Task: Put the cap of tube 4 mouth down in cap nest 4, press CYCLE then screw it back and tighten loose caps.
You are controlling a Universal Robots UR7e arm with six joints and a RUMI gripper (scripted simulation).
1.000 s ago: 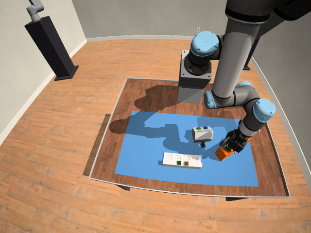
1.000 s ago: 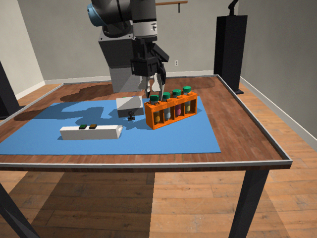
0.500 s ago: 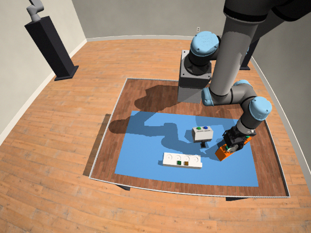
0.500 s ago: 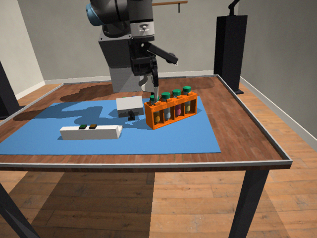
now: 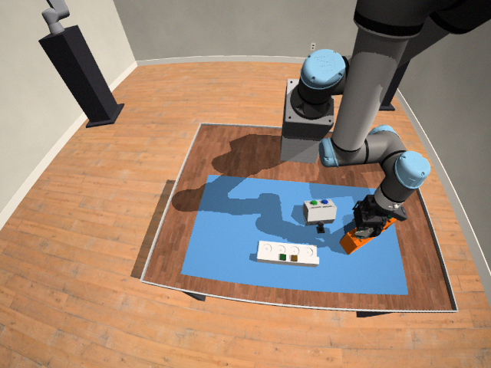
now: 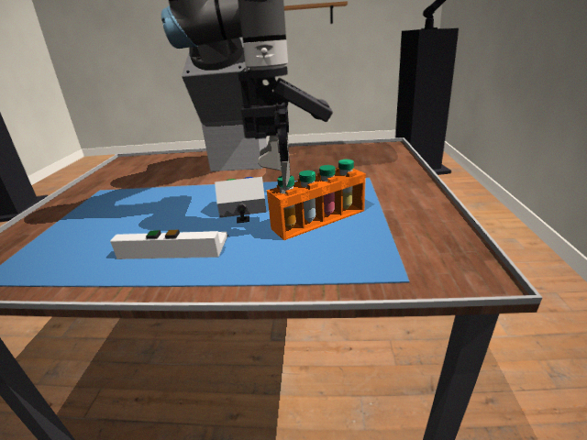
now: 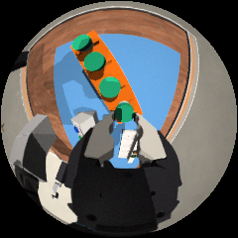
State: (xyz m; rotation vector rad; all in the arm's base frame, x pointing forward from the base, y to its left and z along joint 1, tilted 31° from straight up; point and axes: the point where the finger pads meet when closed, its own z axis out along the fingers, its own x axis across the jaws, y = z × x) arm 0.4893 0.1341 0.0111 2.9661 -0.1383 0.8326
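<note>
Desk: a brown wood-grain desk (image 5: 238,289) (image 6: 450,265) (image 7: 40,74) with a pale raised rim.
Arm: the UR7e (image 5: 364,87) (image 6: 262,28) reaches over the decapping end, its wrist pointing down.
Mat: a blue mat (image 5: 222,233) (image 6: 303,265) (image 7: 154,64) lies flat under the stations.
Tool: the tool (image 5: 364,233) (image 6: 285,181) (image 7: 124,112) is pinching the cap of tube 4, one fingertip on each side.
Decapping station: an orange rack (image 5: 350,245) (image 6: 277,217) (image 7: 125,99) stands at an angle and holds four upright tubes.
Cap tray: a white tray (image 5: 265,259) (image 6: 165,248) (image 7: 128,144), apart from the rack, its round nests facing up.
Key housing: a pale box (image 5: 320,215) (image 6: 239,192) (image 7: 85,121) near the rack, on the arm's base side of the tray.
Tubes: tube 4 (image 6: 290,217) has amber contents, tube 3 (image 6: 310,210) pale blue, tube 2 (image 6: 328,203) pink, tube 1 (image 6: 348,197) yellow.
Task's cap: the green cap of tube 4 (image 6: 290,181) (image 7: 126,112) is at the mouth of its tube, at the rack's end nearest the tray; whether its thread is engaged, I cannot tell.
Other caps: the caps of tube 3 (image 6: 306,176) (image 7: 109,87), tube 2 (image 6: 326,170) (image 7: 94,61) and tube 1 (image 6: 346,164) (image 7: 81,43) sit on their tubes.
Lamps: a dark green lamp (image 5: 282,257) (image 6: 152,234) beside a brownish amber lamp (image 5: 294,257) (image 6: 171,233) on the tray.
Keys: blue CYCLE (image 5: 324,201) (image 6: 249,178) (image 7: 76,129) and green READY (image 5: 313,202) (image 6: 231,179) side by side on the housing.
</note>
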